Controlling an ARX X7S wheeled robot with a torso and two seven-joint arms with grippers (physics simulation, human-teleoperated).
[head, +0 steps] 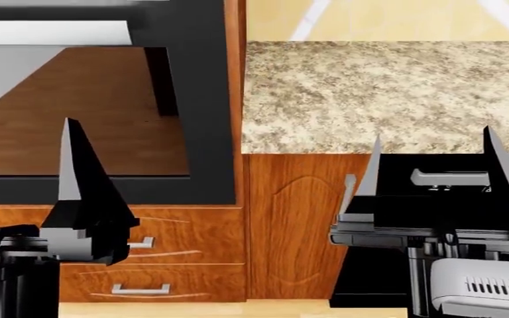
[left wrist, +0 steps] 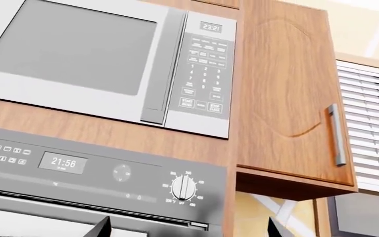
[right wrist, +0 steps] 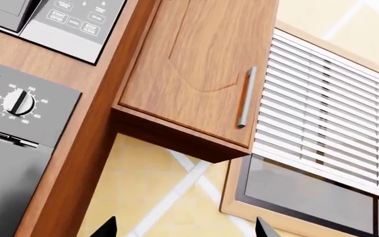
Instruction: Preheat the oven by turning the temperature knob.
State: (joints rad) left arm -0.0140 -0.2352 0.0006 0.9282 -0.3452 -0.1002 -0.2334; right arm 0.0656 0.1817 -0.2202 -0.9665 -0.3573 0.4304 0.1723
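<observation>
The black oven shows in the head view as a big reflective glass window (head: 87, 112) in a black frame at the left. Its control panel (left wrist: 97, 170) shows in the left wrist view, with a clock reading 21:56 and the temperature knob (left wrist: 183, 187) with white dial markings at its right end. The knob also shows in the right wrist view (right wrist: 19, 102). My left gripper (head: 20, 132) is open and empty in front of the oven window, below the knob and apart from it. My right gripper (head: 431, 136) is open and empty in front of the counter edge.
A silver microwave (left wrist: 104, 54) sits above the oven. A wooden wall cabinet (right wrist: 196, 64) with a bar handle hangs to its right, beside window blinds (right wrist: 334, 108). A granite countertop (head: 387, 93) lies right of the oven, with a wooden cabinet door and a black appliance front (head: 449, 177) below.
</observation>
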